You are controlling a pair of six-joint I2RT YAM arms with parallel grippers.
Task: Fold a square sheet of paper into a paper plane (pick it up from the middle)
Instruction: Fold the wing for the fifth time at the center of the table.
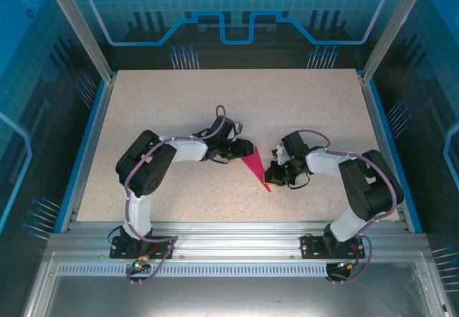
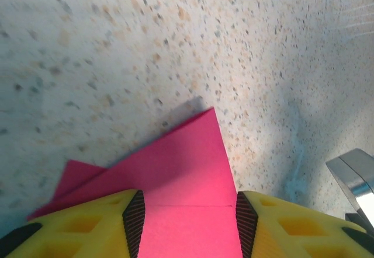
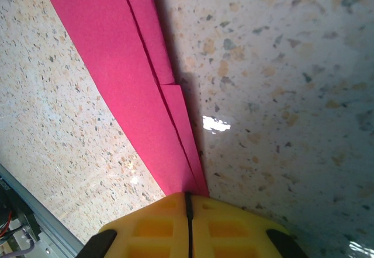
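Pinching the narrow end of the pink paper plane (image 3: 137, 94), the right tool (image 3: 188, 202) has its yellow fingers (image 3: 152, 223) pressed together with no gap, at the bottom of its wrist view. In the overhead view the plane lies just right of centre on the speckled surface (image 1: 179, 102), its sharp tip pointing toward the bottom of the frame. The left tool (image 2: 189, 211) sits at the plane's broad upper end, jaws moderately apart, the pink sheet filling the gap between its black pads (image 2: 134, 223); whether they press it cannot be told. Beyond, the surface runs to the blue back wall (image 1: 229, 16) at the top of frame.
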